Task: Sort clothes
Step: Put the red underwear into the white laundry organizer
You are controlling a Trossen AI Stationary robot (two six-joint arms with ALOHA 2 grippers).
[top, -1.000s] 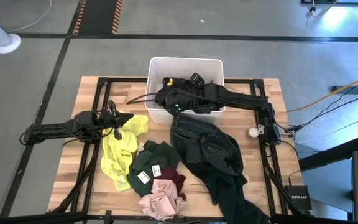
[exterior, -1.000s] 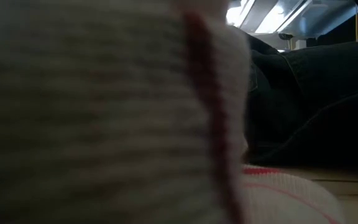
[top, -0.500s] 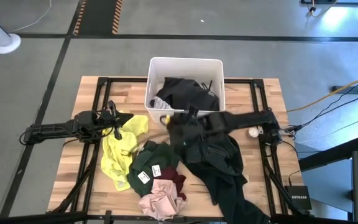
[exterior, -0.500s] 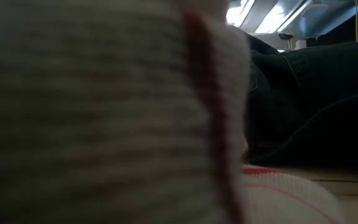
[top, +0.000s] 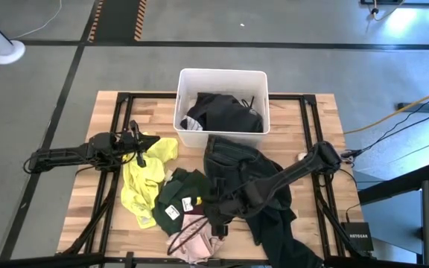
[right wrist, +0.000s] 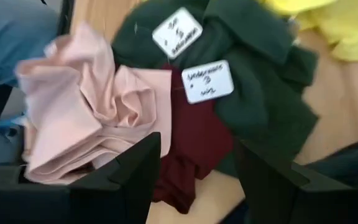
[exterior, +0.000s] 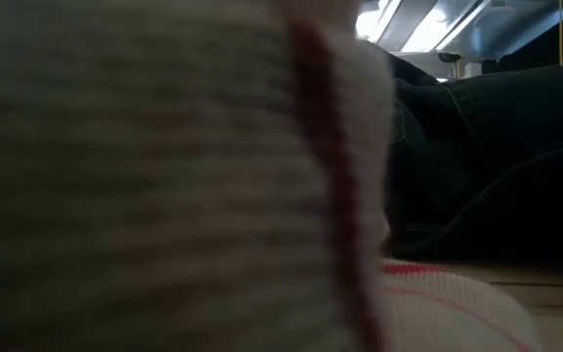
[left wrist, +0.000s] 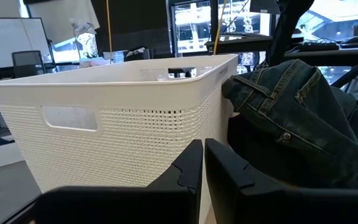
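Black tops (top: 222,112) lie in the white bin (top: 183,82). Dark jeans (top: 246,170) lie in front of it and also show in the left wrist view (left wrist: 291,106). A yellow top (top: 141,179), a dark green shirt (top: 185,190) with white labels, a maroon piece (right wrist: 194,143) and a pink piece (right wrist: 86,118) lie on the table. My right gripper (right wrist: 197,155) is open and empty above the maroon and pink pieces (top: 213,214). My left gripper (left wrist: 202,163) is shut and empty over the yellow top's far end (top: 141,145). A striped piece (exterior: 164,176) fills the low view.
The bin stands at the table's far edge, middle. A dark garment (top: 274,223) trails from the jeans to the near right corner. Bare wood shows at the far left (top: 118,112) and along the right edge (top: 326,201).
My right gripper has swung from over the bin toward the table's near edge, past the jeans, and now hovers over the maroon and pink pieces. The black top now shows lying in the bin. The left arm has kept still.
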